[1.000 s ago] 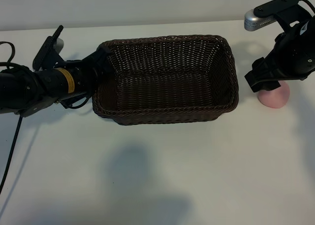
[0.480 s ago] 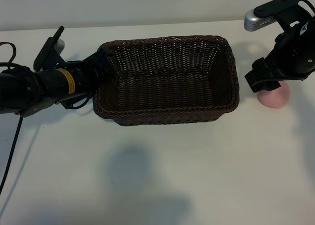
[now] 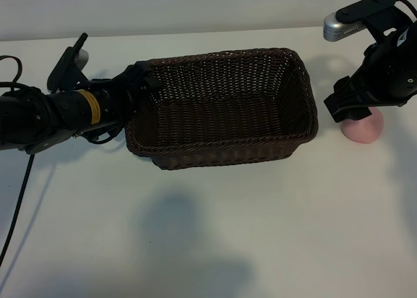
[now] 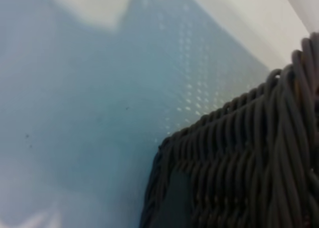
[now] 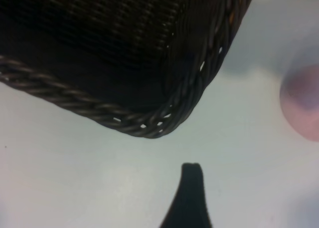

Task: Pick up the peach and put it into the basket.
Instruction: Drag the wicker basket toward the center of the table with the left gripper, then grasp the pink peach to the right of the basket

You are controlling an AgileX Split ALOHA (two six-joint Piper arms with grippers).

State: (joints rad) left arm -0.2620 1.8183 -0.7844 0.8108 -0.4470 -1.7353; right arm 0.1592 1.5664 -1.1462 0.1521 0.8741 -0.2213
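**Basket canted on the table, peach lying outside it under the right arm**

In the exterior view the basket (image 3: 221, 105) sits a little above the middle of the white table (image 3: 208, 233), turned slightly so that its 3 o'clock end rides higher in the view than its 9 o'clock end. Its inside holds nothing that shows.

The left gripper (image 3: 140, 79) is at the basket's 9 o'clock end, at the upper corner of that short side. Its dark fingers are right against the braided rim there, spread apart rather than pinched on the wicker; whether they touch the rim cannot be told. The left arm runs off toward 9 o'clock, low over the table. The left wrist view shows only the woven wall and rim corner of the basket (image 4: 239, 163) close up, with bare table beside it.

The peach (image 3: 365, 127) lies on the table at the basket's 3 o'clock side, just beside its short end and apart from it. The right gripper (image 3: 345, 109) hangs above and to one side of the peach, hiding its upper part. Its claw stands released and holds nothing. In the right wrist view one dark fingertip (image 5: 191, 188) points toward the basket's rounded corner (image 5: 164, 123), and the peach (image 5: 304, 101) shows at the picture's edge, outside the fingers.
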